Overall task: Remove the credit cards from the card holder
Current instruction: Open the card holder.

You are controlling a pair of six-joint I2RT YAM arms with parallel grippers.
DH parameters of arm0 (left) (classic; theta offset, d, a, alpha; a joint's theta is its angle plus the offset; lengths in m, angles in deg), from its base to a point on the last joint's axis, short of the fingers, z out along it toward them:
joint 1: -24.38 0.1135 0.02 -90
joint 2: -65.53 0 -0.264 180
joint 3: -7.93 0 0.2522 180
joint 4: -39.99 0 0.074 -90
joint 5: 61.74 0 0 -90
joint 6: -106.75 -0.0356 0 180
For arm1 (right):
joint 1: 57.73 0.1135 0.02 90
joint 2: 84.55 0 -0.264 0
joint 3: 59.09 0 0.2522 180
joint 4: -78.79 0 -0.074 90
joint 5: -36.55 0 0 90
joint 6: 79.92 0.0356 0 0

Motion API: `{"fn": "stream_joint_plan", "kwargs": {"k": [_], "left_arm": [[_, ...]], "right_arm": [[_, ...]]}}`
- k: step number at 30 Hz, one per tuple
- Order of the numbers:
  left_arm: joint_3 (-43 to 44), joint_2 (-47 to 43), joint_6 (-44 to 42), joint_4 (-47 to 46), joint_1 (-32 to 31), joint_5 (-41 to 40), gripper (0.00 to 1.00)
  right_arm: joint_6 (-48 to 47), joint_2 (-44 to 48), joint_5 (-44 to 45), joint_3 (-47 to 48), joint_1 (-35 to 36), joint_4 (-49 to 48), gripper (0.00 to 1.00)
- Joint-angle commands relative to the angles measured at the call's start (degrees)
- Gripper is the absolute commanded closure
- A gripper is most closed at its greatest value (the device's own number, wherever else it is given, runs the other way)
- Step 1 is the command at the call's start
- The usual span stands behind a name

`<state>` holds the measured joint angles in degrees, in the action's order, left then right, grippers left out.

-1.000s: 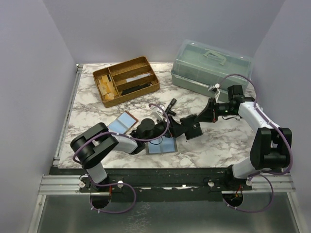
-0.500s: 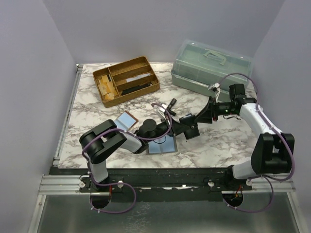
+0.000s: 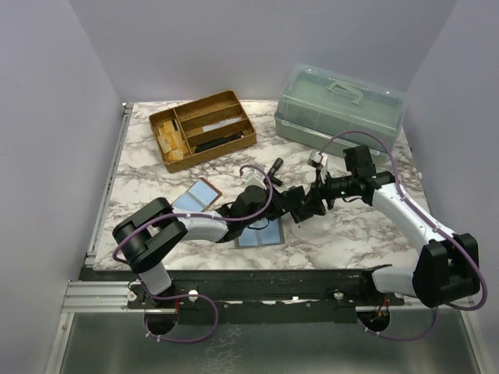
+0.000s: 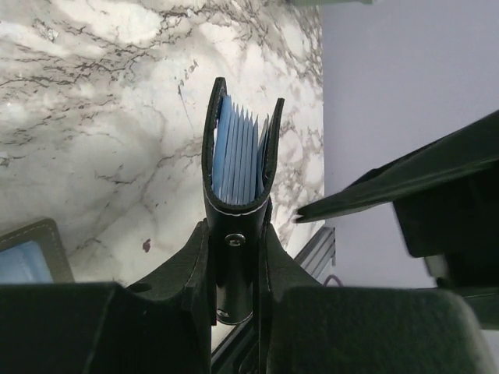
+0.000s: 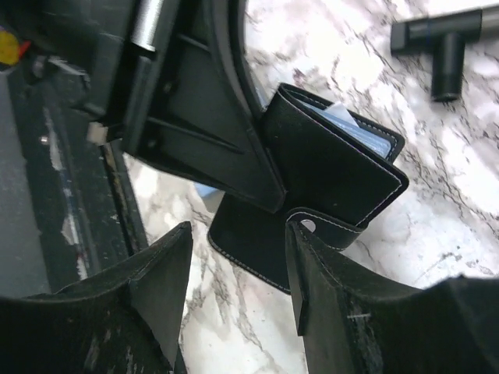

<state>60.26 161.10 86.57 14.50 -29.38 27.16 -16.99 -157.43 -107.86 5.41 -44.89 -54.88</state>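
Note:
The black card holder (image 4: pixel 210 140) stands on edge between the fingers of my left gripper (image 4: pixel 238 226), which is shut on its folded spine. Several light-blue credit cards (image 4: pixel 238 160) sit edge-on inside it. From above, the left gripper (image 3: pixel 299 205) and the holder (image 3: pixel 309 207) are at the table's middle. My right gripper (image 3: pixel 318 195) is right beside them. In the right wrist view the right gripper (image 5: pixel 238 234) is open, its right finger at the left end of the holder's snap strap (image 5: pixel 312 226). A card corner (image 5: pixel 343 117) peeks from the holder (image 5: pixel 335 167).
Two open flat holders with light-blue faces (image 3: pixel 260 234) lie near the left arm (image 3: pixel 197 196). A wooden divided tray (image 3: pixel 203 128) is at the back left. A translucent green case (image 3: pixel 339 105) is at the back right. A black T-shaped tool (image 3: pixel 274 167) lies behind the grippers.
The left gripper has shut on the card holder and the right gripper has opened off it. The right arm has swung left and now sits closer to the holder.

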Motion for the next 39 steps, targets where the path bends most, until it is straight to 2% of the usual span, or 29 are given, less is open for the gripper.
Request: {"fn": "stream_joint_plan", "kwargs": {"k": [1,8,19,23,29,31,37,39], "left_arm": [[4.4,-2.5,3.3,8.9,-1.5,-7.2,1.0],[5.3,-1.5,4.2,10.2,-1.9,-6.7,1.0],[5.5,-2.0,4.4,10.1,-2.1,-6.0,1.0],[5.1,-2.7,4.6,10.1,-2.1,-6.0,1.0],[4.5,-4.0,4.9,9.9,-2.1,-6.0,1.0],[4.3,-4.4,5.0,9.6,-2.1,-5.6,1.0],[3.0,-6.1,4.9,9.2,-2.1,-5.7,1.0],[1.9,-7.1,4.9,9.2,-2.1,-6.4,1.0]], "right_arm": [[2.1,-2.0,12.6,-0.6,2.7,-5.0,0.44],[3.3,-4.0,21.1,-1.3,5.4,-8.0,0.46],[4.3,-6.6,23.7,-1.6,8.9,-9.3,0.48],[4.0,-8.3,26.0,-1.5,10.4,-9.4,0.57],[3.4,-8.7,28.6,-1.8,12.0,-9.9,0.58],[3.4,-8.5,29.4,-2.0,12.2,-10.5,0.62],[4.1,-8.2,33.3,-1.6,12.2,-11.0,0.9],[4.5,-7.9,35.8,-1.6,12.1,-11.4,0.94]]}}
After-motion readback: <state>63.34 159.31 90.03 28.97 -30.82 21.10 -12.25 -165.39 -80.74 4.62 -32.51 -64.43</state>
